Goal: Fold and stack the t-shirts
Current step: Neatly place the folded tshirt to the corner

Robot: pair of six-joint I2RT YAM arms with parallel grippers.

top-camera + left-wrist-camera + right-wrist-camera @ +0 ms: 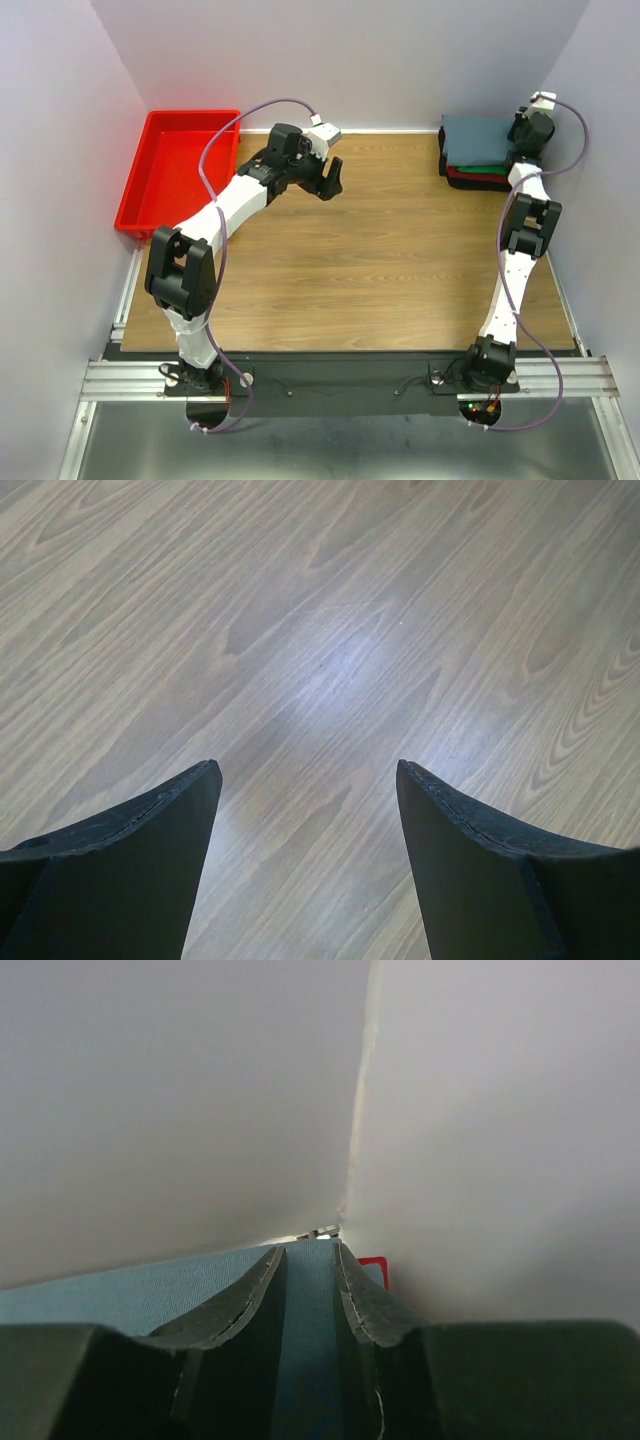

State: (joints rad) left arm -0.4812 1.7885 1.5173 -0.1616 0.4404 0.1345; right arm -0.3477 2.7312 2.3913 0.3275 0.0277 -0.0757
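A stack of folded t-shirts sits in the back right corner of the table. The slate blue-grey one [478, 138] is on top, with green [487, 168], red [470, 175] and black [480, 185] edges showing under it. My right gripper [528, 128] lies low over the stack's right edge, pointing into the wall corner. In the right wrist view, the right gripper [305, 1247] has its jaws a narrow gap apart, with flat blue-grey cloth [120, 1295] under and between them. My left gripper [330, 180] is wide open and empty over bare wood [330, 660].
An empty red plastic tray [135, 195] stands at the back left, beside the table's left edge. Grey walls close in the back and both sides. The wooden tabletop [380, 260] spans the space between the two arms.
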